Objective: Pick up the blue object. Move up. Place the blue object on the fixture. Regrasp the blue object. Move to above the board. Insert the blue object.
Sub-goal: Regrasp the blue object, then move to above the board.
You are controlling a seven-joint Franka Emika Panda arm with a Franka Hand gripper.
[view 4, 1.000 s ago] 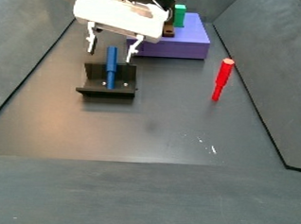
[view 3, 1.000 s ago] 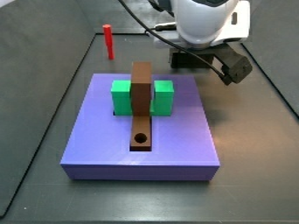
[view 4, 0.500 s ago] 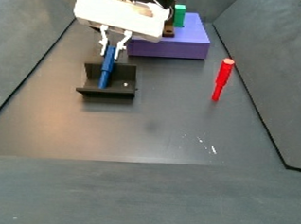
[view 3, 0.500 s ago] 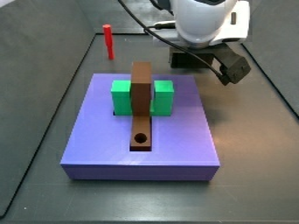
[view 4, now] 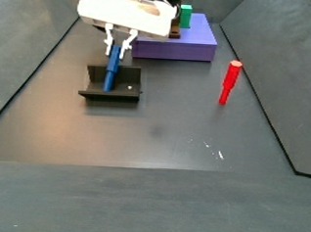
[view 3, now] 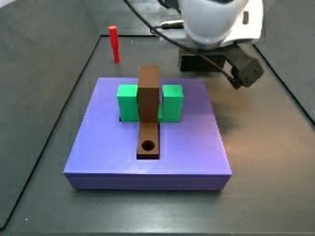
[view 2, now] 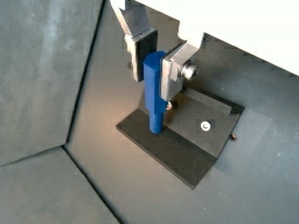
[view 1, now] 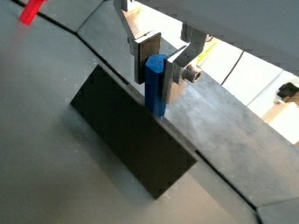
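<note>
Hand over fixture, clamped on blue peg, upright. Regrasp looks complete; next: lift, carry to board.

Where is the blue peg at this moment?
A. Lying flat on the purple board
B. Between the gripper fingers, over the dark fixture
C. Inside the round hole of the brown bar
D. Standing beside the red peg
B: in both wrist views the blue peg stands between the fingers of the gripper, its lower end at the fixture.
</note>
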